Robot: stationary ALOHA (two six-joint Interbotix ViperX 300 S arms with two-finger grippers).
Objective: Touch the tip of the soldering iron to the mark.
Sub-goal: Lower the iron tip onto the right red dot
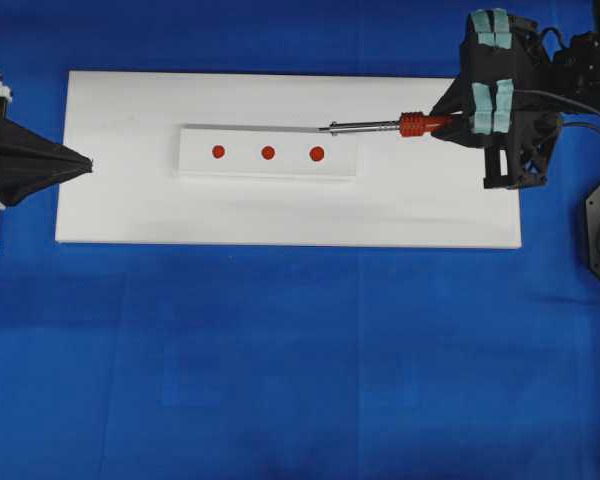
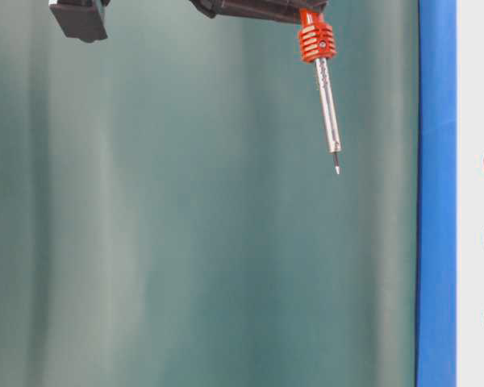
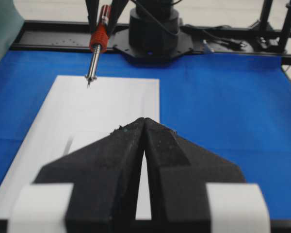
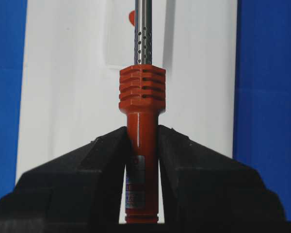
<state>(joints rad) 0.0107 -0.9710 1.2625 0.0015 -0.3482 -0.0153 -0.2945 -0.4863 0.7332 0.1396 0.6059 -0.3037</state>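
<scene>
Red-handled soldering iron with silver shaft (image 1: 380,126): clamped in right tool (image 1: 458,120), raised over white board's (image 1: 130,200) far-right edge. Left tool (image 1: 88,163): closed, empty.

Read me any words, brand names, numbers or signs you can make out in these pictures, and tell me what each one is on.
No text can be read in any view.
Label on the soldering iron handle, between the right hand's fingers: there is print, but it is too blurred and small to read.
Three red marks on the white strip: plain dots, no characters.
</scene>
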